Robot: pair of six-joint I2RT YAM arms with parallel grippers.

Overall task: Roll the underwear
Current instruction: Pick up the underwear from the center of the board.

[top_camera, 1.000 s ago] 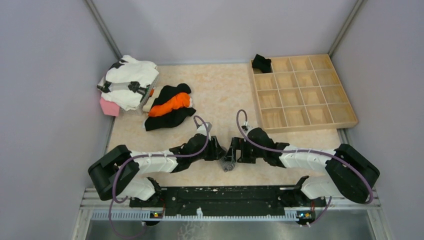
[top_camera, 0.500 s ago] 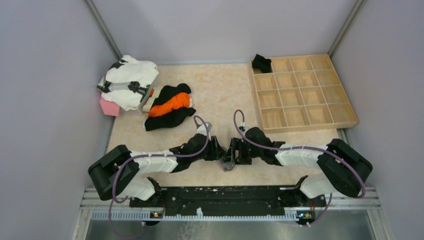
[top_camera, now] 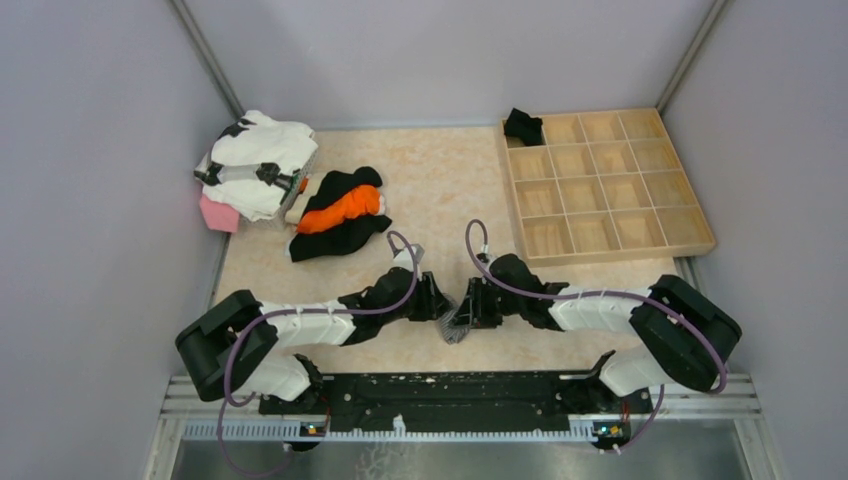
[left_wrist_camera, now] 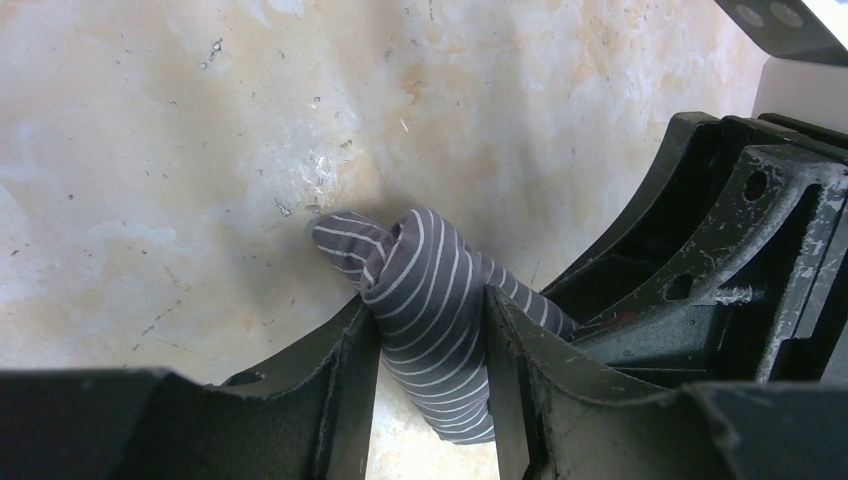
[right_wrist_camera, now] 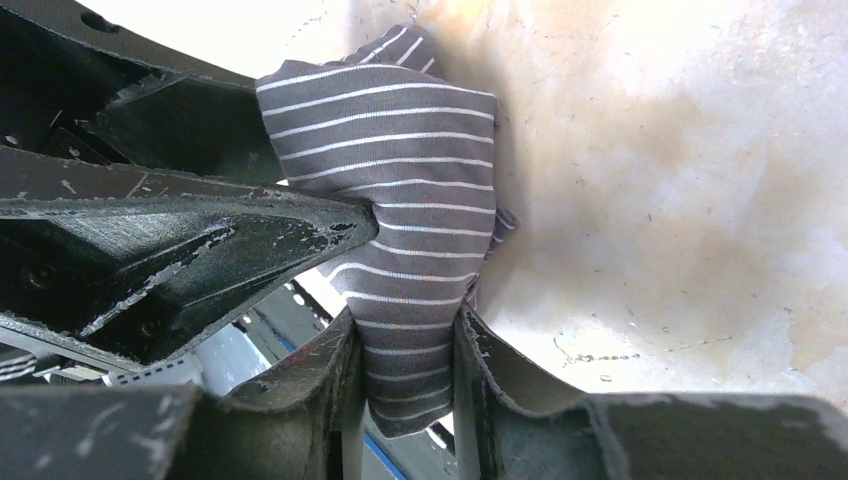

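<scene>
Grey striped underwear (top_camera: 456,328) sits rolled into a small bundle between my two grippers, near the table's front edge. My left gripper (left_wrist_camera: 432,345) is shut on the striped bundle (left_wrist_camera: 430,300), its fingers pressing both sides. From the opposite side my right gripper (right_wrist_camera: 405,345) is shut on the same striped cloth (right_wrist_camera: 400,210), pinching its lower part. A black underwear piece (top_camera: 522,126) lies in the far left compartment of the wooden tray (top_camera: 700,240).
A black and orange garment (top_camera: 340,215) lies on the table at the left. Behind it sits a white and black pile (top_camera: 258,160) with a pink item (top_camera: 218,214). The divided wooden tray fills the right rear; grey walls surround the table.
My right gripper has closed from wide open onto the striped underwear and shifted slightly left toward the left gripper. The left gripper has held still with its grip.
</scene>
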